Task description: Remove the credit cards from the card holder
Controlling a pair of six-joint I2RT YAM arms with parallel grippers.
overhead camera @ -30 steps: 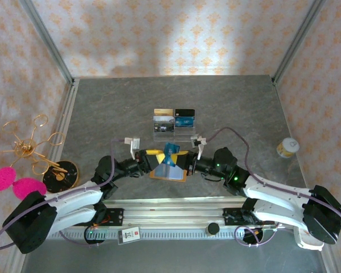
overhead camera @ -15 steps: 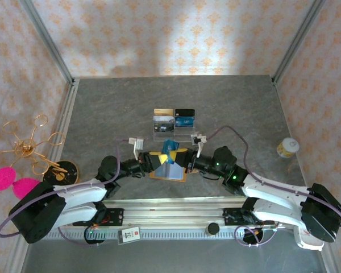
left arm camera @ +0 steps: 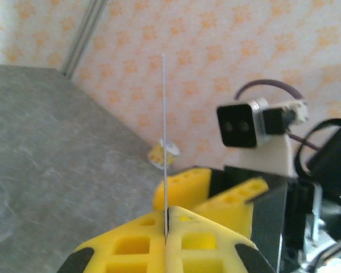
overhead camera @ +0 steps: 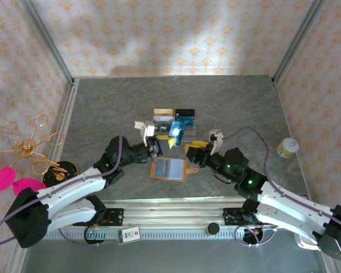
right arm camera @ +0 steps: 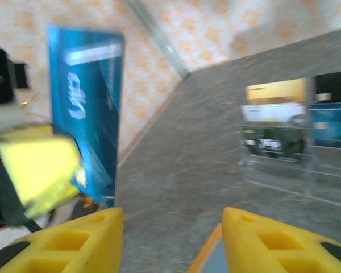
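The card holder (overhead camera: 169,169), a tan leather wallet, lies open and flat on the grey table, and its orange edge (right arm camera: 207,259) shows in the right wrist view. My left gripper (overhead camera: 165,142) is shut on a light blue credit card (overhead camera: 176,132), held upright above the table behind the wallet. The left wrist view shows that card edge-on (left arm camera: 164,131), pinched between the yellow fingers (left arm camera: 131,244). My right gripper (overhead camera: 192,150) is open and holds nothing, just right of the wallet. From the right wrist, the blue card (right arm camera: 88,114) stands to the left, beyond the gripper (right arm camera: 173,239).
A clear acrylic stand (overhead camera: 174,122) holding several cards sits just behind the blue card, and shows as the stand (right arm camera: 295,125) from the right wrist. A small yellow-white jar (overhead camera: 287,147) stands at right. A gold wire rack (overhead camera: 28,149) and pink pom-poms (overhead camera: 11,181) lie at left.
The left gripper closed on the blue card and carried it up and back from the wallet. The right gripper opened, let go and drew back to the right.
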